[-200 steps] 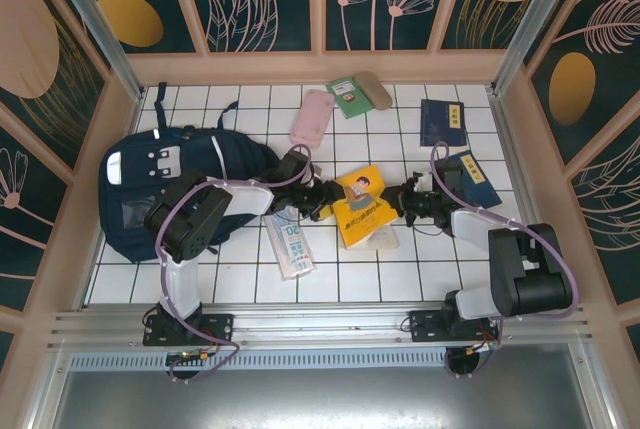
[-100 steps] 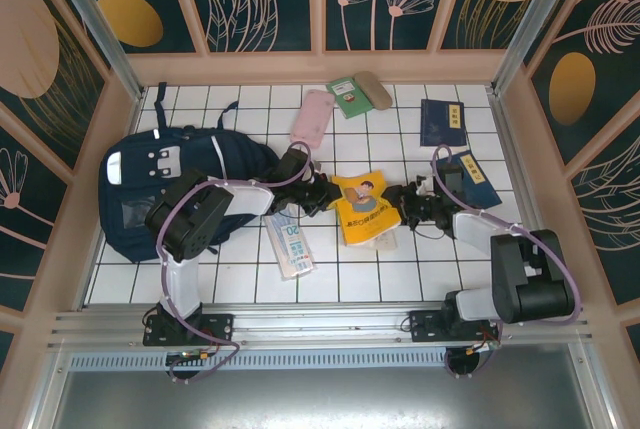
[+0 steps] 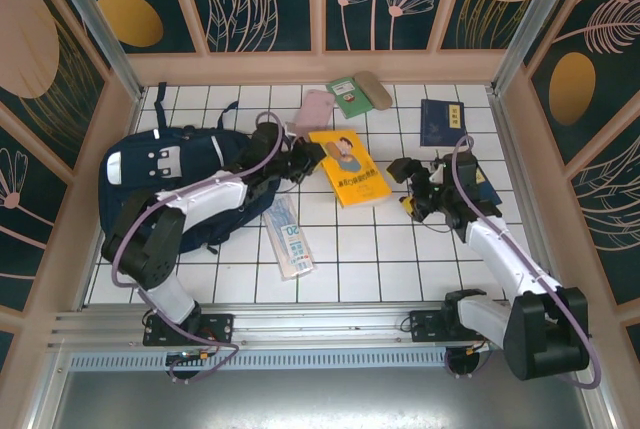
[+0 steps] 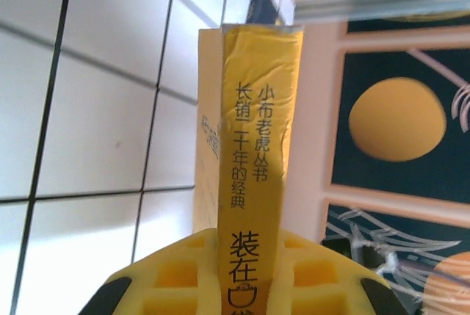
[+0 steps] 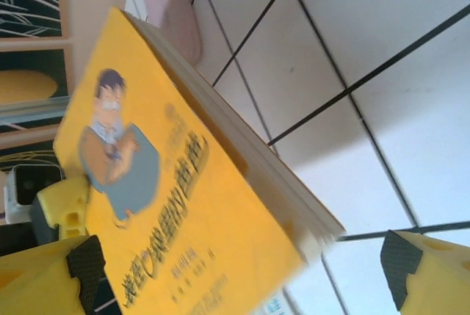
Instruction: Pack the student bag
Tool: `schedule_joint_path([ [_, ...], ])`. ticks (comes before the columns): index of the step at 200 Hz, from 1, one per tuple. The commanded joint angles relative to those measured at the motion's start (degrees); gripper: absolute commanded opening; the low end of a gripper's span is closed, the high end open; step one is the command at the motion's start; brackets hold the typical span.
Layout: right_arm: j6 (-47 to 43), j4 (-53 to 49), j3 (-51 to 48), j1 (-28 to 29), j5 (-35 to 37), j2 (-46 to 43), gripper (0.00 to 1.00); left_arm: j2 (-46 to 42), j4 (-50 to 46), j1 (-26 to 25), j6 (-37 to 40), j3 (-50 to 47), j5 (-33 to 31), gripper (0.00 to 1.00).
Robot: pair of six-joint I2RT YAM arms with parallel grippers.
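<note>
- Left claw (image 3: 306, 156) is clamped on the yellow book (image 3: 348, 167) at its spine edge. In the left wrist view the pads sit on either side of the spine.
- The book looks clear of the worktop (image 3: 360, 249). The right wrist view shows a shadow under it, so I'd say one arm alone is carrying it.
- Right claw (image 3: 408, 189) has its jaws wide and holds nothing. It sits just right of the book without touching it — my guess is it's parked there so the left arm has a free path.
- The spine grip makes sense: the pages stay shut and the book can go into a slot edge-on.
- The student bag (image 3: 140, 184) lies flat at the left of the frame, just left of the book, with the left arm reaching over its right end.
- The bag's long axis runs roughly left to right. The end with the white label points at the left wall, and the other end faces frame centre.
- I can't tell from here whether the bag's opening is unzipped, or which way it faces.
- The book's long axis runs from upper left to lower right, so it isn't lined up with the bag yet.
</note>
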Motion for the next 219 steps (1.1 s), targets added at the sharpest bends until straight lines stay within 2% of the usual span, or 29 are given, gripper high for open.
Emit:
schedule_joint_path([
  [1, 11.72, 11.5, -2.68, 1.9, -2.26, -3.54, 0.99, -4.25, 0.36, 1.52, 0.33, 4.41, -6.02, 0.0],
  [20, 20.57, 22.89, -4.69, 4.38, -1.19, -2.95, 0.99, -5.45, 1.03, 2.36, -0.29, 5.69, -9.21, 0.0],
  [42, 29.65, 39.23, -5.69, 11.48, 3.95, 1.37, 0.99, -5.67, 2.22, 2.52, -1.18, 8.22, -10.94, 0.0],
  [72, 31.08, 47.57, 0.55, 17.87, 8.83, 9.6, 0.99, -5.67, 4.48, 2.46, -3.83, 9.38, -11.59, 0.0],
  [101, 30.32, 52.56, 4.22, 19.36, 11.82, 14.4, 0.95, -7.35, 6.61, 2.46, -5.94, 7.53, -12.04, 0.0],
  [127, 29.52, 57.5, 4.59, 19.28, 16.29, 16.12, 0.78, -10.03, 6.48, 2.48, -6.68, 4.84, -13.1, 0.0],
  [141, 28.67, 57.43, 6.02, 19.18, 17.46, 17.38, 0.58, -11.56, 6.67, 2.5, -6.79, 3.03, -13.77, 0.0],
  [160, 27.94, 56.9, 8.92, 19.09, 16.78, 20.25, 0.43, -12.27, 6.5, 2.46, -6.62, 1.84, -13.33, 0.0],
  [204, 25.13, 56.33, 13.35, 19.02, 16.26, 25.22, 0.38, -12.5, 6.84, 2.46, -6.48, 0.19, -11.62, 0.0],
  [211, 24.16, 55.88, 13.86, 19.02, 16.42, 25.52, 0.34, -12.69, 7.01, 2.46, -6.6, -0.2, -11.68, 0.0],
  [219, 23.47, 55.12, 14.24, 19.01, 16.81, 25.73, 0.25, -12.85, 6.89, 2.46, -6.49, -0.57, -11.69, 0.0],
])
